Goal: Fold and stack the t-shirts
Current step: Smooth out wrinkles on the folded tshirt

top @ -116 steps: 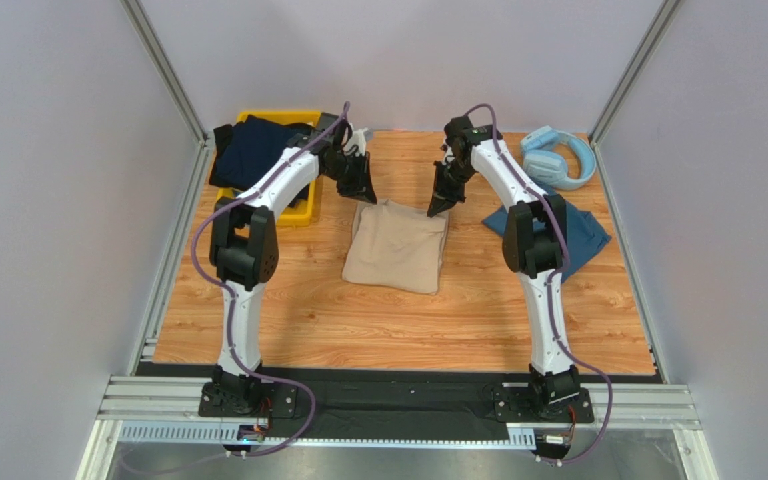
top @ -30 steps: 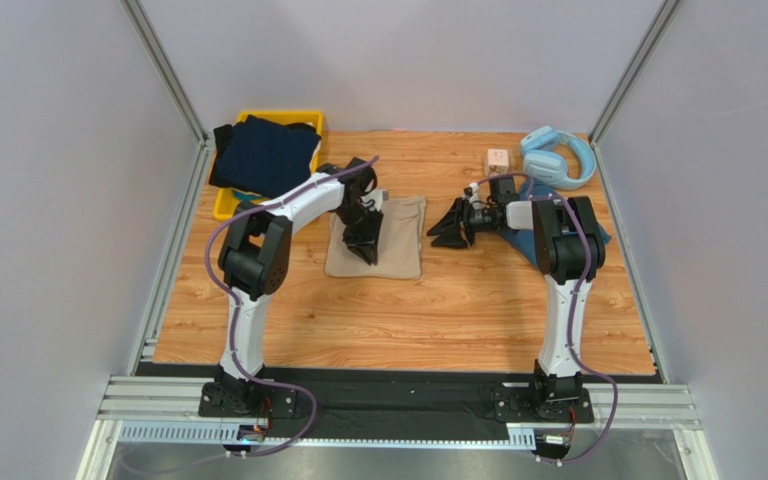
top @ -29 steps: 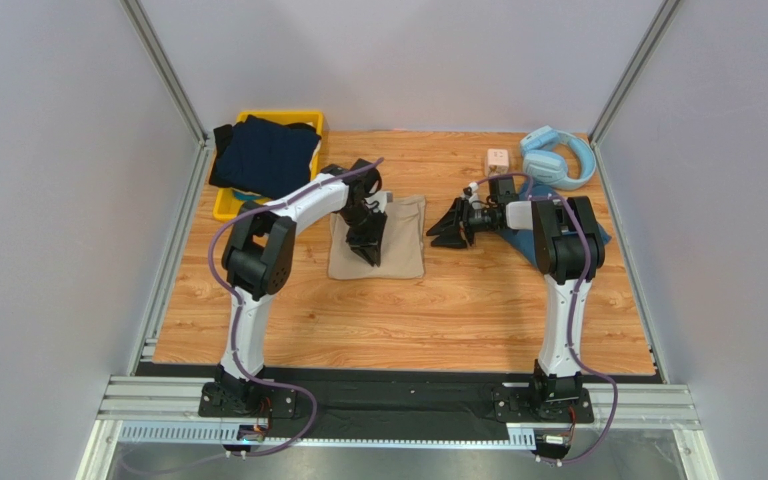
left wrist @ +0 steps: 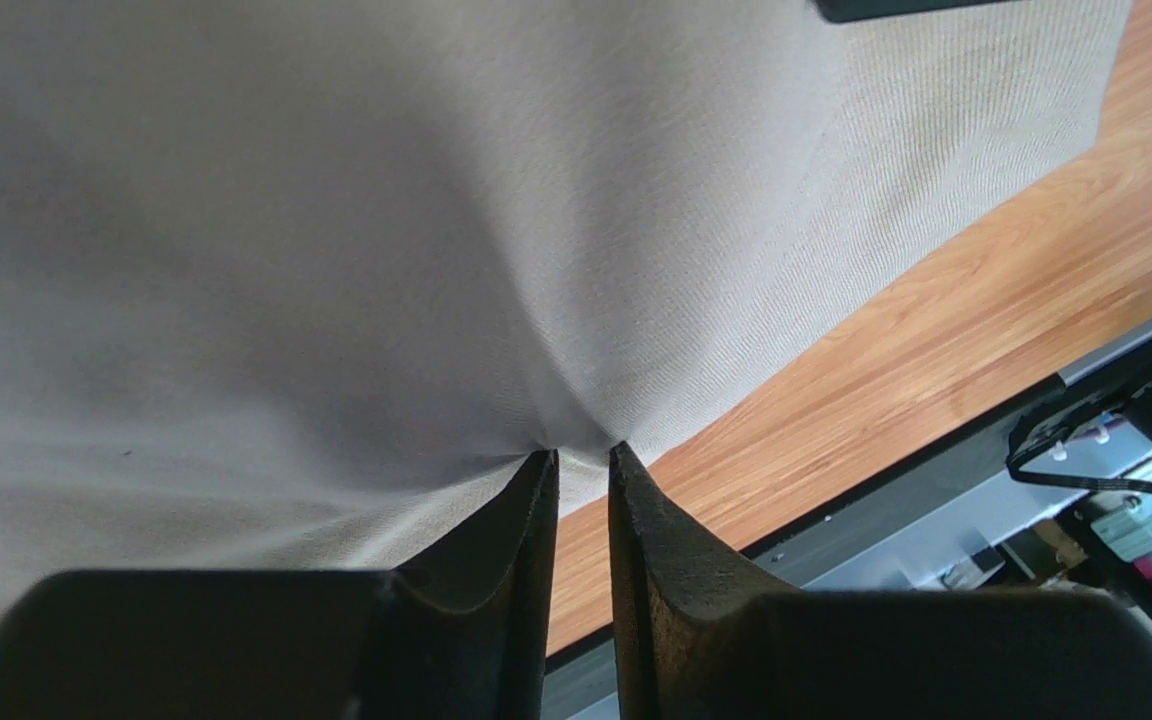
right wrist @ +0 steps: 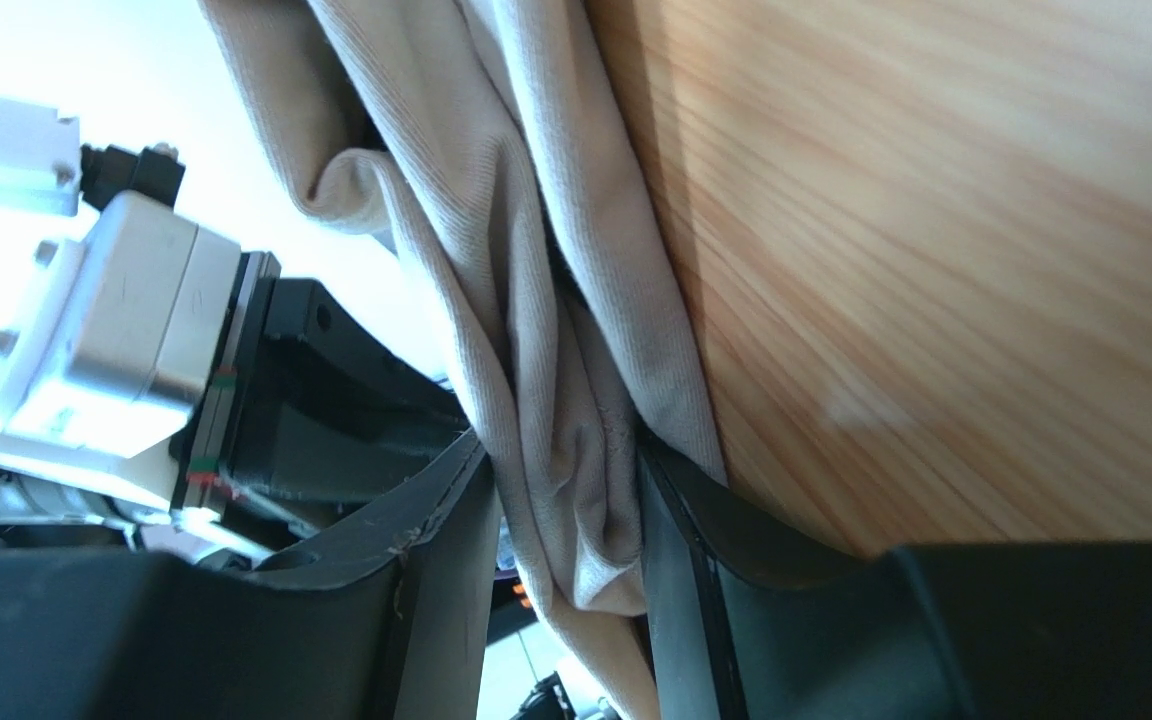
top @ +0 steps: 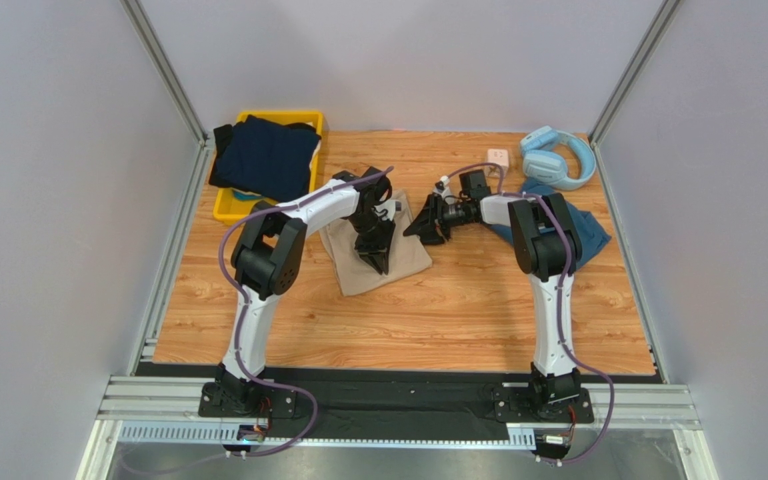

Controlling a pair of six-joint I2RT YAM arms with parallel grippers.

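Overhead, the beige tee (top: 408,264) lies part-folded mid-tabletop. The navy tee (top: 263,155) sits heaped on the yellow bin (top: 293,116) far left, and the teal tee (top: 588,236) is folded at right, so nothing is stacked yet. Left wrist: the left pincer (left wrist: 579,450), narrow, pinches a beige pucker. Right wrist: the right pincer (right wrist: 560,495) clamps the tee's bunched edge.

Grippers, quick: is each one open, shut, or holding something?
Left gripper: closed, pinching the beige t-shirt.
Right gripper: closed on a bunched edge of the beige t-shirt.
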